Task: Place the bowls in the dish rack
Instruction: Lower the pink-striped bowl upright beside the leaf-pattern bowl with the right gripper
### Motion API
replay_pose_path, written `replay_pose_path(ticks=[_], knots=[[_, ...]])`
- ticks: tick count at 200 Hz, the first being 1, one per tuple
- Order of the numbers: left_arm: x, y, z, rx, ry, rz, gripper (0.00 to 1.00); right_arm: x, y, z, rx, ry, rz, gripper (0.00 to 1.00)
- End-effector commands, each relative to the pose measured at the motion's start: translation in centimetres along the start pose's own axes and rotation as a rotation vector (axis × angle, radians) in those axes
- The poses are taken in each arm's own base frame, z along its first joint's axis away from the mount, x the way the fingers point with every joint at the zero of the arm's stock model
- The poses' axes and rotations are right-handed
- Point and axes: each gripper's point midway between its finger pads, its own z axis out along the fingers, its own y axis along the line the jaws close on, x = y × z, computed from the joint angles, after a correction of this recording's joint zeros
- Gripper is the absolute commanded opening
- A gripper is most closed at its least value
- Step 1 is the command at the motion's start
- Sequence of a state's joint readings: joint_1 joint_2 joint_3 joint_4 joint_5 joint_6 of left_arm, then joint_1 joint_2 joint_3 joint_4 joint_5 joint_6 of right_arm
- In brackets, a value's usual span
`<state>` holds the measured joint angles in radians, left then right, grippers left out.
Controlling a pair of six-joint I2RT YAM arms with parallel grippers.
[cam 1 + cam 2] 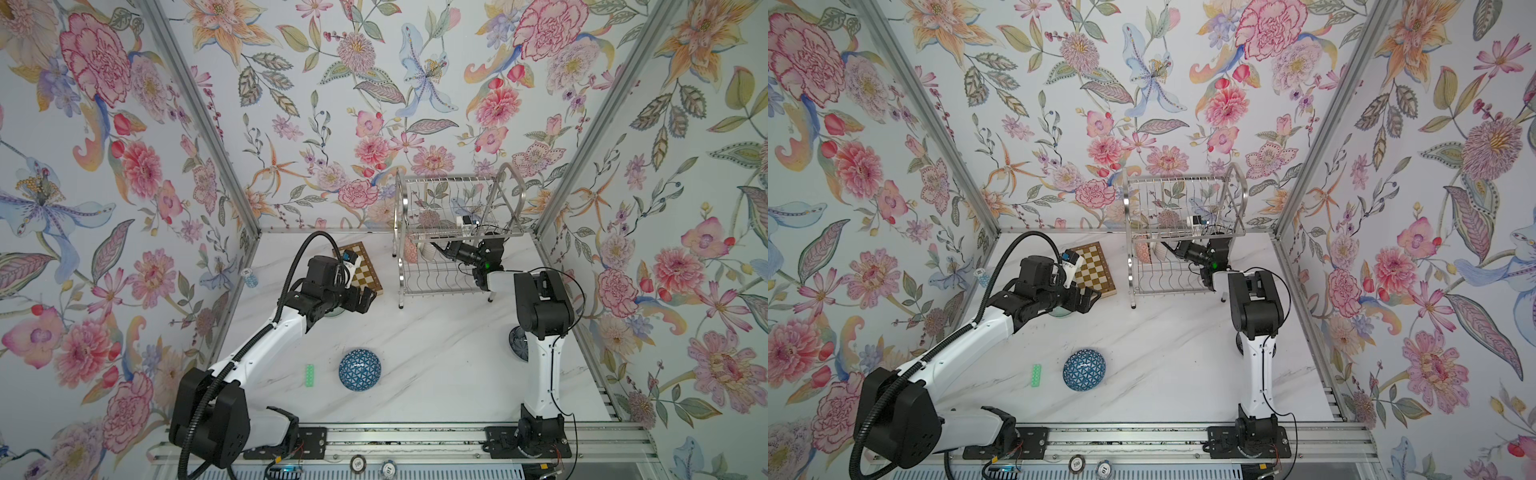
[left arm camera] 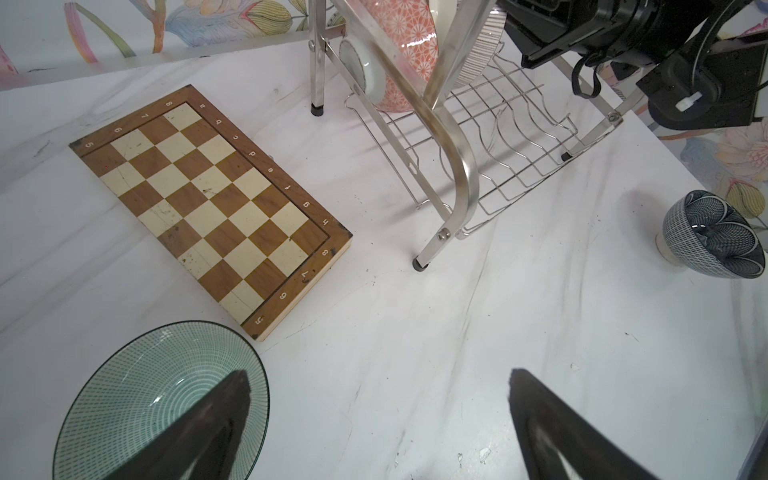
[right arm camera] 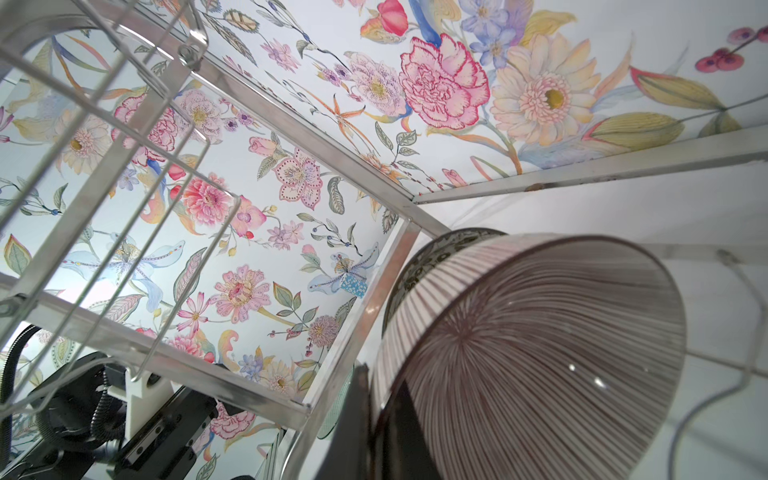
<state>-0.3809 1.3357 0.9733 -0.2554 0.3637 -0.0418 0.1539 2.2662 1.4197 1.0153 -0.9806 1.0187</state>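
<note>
The right claw point(image 1: 434, 248) pinches the pink radial-lined bowl point(image 3: 519, 353) inside the dish rack point(image 1: 446, 178) at the far edge of the counter point(image 1: 436, 353), while the left claw point(image 2: 378, 374) hangs wide open and empty, partly over the mint bowl point(image 2: 145, 386).

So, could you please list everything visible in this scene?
shiny steel wire dish rack: one, silver, table back
red-latticed ceramic bowl: one, red-white, on edge in the rack's lower tier
pinkish line-striped bowl: one, beside it, in the right gripper
pale mint green bowl: one, below the left gripper
blue triangle-patterned bowl: one, table front
black-and-white patterned bowl: one, table's right side
brown-and-white wooden chessboard: one, left of the rack
small green block: one, left of the blue bowl
round poker chips: two, front rail
small blue-and-white item: one, table's left edge
left gripper: black, open
right gripper: black, shut on the pinkish bowl
</note>
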Motion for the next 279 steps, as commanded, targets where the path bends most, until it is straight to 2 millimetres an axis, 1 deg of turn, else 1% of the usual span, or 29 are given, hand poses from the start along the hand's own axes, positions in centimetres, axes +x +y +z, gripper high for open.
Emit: replay_pose_path(ticks=[1, 47, 78, 113, 185, 236, 279], knots=[[0.4, -0.3, 0.4, 0.012, 0.007, -0.004, 0.99, -1.5, 0.8, 0.4, -0.034, -0.031, -0.07, 0.0], [0.3, -0.2, 0.1, 0.002, 0.002, 0.0, 0.99, -1.3, -0.2, 0.9, -0.023, -0.023, -0.063, 0.0], [0.3, -0.3, 0.1, 0.006, 0.001, -0.008, 0.99, -1.5, -0.8, 0.8, -0.008, -0.019, -0.061, 0.0], [0.1, -0.4, 0.1, 0.005, -0.001, -0.007, 0.99, -1.3, -1.6, 0.8, 0.001, -0.011, -0.047, 0.0], [0.0, -0.5, 0.2, 0.005, 0.002, -0.009, 0.99, -0.2, -2.9, 0.6, 0.038, 0.025, -0.034, 0.0], [-0.1, -0.6, 0.3, 0.002, 0.002, -0.009, 0.99, -0.1, -3.0, 0.5, 0.044, 0.031, -0.041, 0.02], [-0.1, -0.5, 0.3, -0.005, 0.011, -0.009, 0.99, -0.4, -2.8, 0.6, 0.041, 0.029, -0.043, 0.08]])
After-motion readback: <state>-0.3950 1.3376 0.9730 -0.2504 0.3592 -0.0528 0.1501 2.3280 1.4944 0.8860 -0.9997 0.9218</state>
